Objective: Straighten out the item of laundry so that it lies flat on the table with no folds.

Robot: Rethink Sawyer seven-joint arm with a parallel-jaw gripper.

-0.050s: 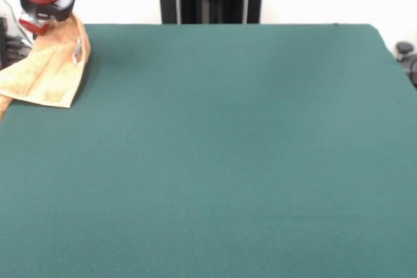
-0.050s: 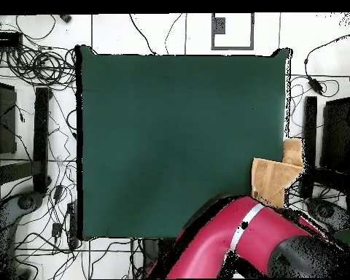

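Towel position: I see the towel bunched at the far corner of the table, on the left in the front view; part of it droops past the table's side edge. In the overhead view the towel sits at the right edge near the arm, one flap past the rim.

Towel shape: raised to a peak under the gripper, sloping down to a flat lower corner on the cloth. Far from flat.

Gripper: the gripper sits right at the towel's peak. The fingers themselves are hidden by the gripper body and the fabric, so I cannot tell whether they are clenched on the towel or released.

Tag: a small pale tag shows on the upper fold, beside the peak.

Handling, my judgement: light, soft and limp terry; it will drape and fold on itself rather than hold shape. Nothing fragile. The felt-like table cover probably grips it, so dragging should pull creases out but could also roll an edge under.

Where I would take hold: a hemmed corner or edge, pinching a single layer, then draw it toward the open middle of the table.

Risk: the overhanging part sliding the whole towel off the side.
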